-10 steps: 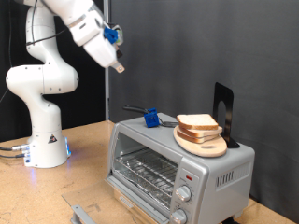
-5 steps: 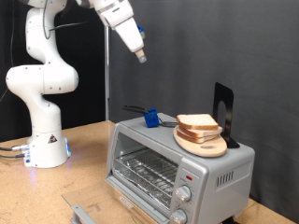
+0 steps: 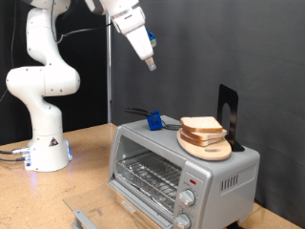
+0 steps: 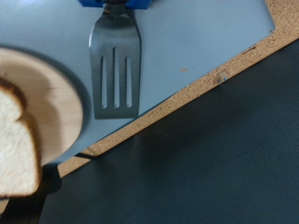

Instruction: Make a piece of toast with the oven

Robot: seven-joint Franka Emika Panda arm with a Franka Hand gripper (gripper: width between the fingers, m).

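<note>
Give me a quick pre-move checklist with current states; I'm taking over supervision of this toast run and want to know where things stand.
1. Gripper clear of obstacles: ok, high in the air above the oven.
2. Gripper empty: ok, open with nothing in it.
3. Piece of toast reachable: ok, on top of the stack on the wooden plate on the oven's top.
4. Oven door open: ok, the wire rack is exposed.
5. Rack free: ok, nothing on it.
6. Spatula located: ok, flat on the oven top beside the plate.
</note>
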